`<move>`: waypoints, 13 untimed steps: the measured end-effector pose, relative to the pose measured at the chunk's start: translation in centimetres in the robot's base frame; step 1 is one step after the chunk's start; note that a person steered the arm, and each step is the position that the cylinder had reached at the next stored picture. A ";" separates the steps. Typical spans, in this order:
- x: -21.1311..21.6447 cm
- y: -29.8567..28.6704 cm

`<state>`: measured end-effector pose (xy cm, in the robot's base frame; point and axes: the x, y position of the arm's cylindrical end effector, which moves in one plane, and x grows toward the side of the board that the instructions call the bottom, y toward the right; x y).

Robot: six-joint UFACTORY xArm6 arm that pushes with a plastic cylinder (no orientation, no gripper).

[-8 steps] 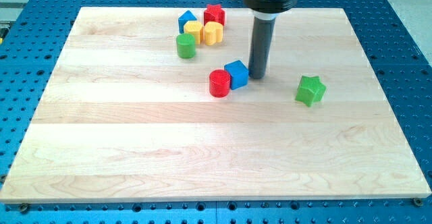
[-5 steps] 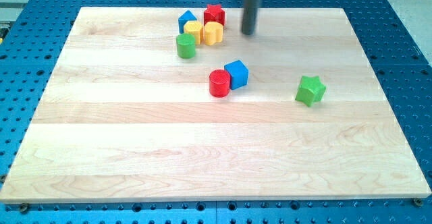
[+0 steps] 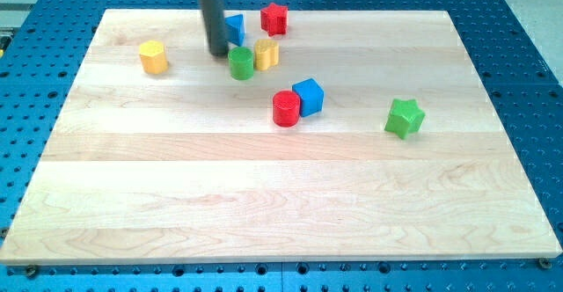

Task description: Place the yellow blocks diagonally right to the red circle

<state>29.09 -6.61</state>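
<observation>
Wooden board [image 3: 264, 195] sat on a blue perforated table [image 3: 528, 28], largest things in view. Landmark was the red cylinder [image 3: 285, 108], near board centre. The rod came down from the view's top, with my tip [image 3: 216, 53] up and to the view's left of the red cylinder; no pincer on this rig, just a bare rod, so nothing was clamped or held. Blue cube [image 3: 308, 97] touched the red cylinder on its right side. Green star [image 3: 405, 117] lay well to the right of the cylinder, roughly level with it. Green cylinder [image 3: 241, 62] sat up-left of the red cylinder, just right of my tip. Blue block [image 3: 234, 28], partly hidden behind the rod, sat further up, shape unclear. Red star [image 3: 274, 18] was straight up from the red cylinder near the board's top edge. Two yellow blocks: one yellow block [image 3: 266, 53] was above the red cylinder, slightly left, touching the green cylinder's right side, right of my tip; the other yellow block [image 3: 153, 56] sat far left of the cylinder and higher, well left of my tip. Both looked stubby, with no clear long axis or heading.
</observation>
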 end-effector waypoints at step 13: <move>5.3 -7.9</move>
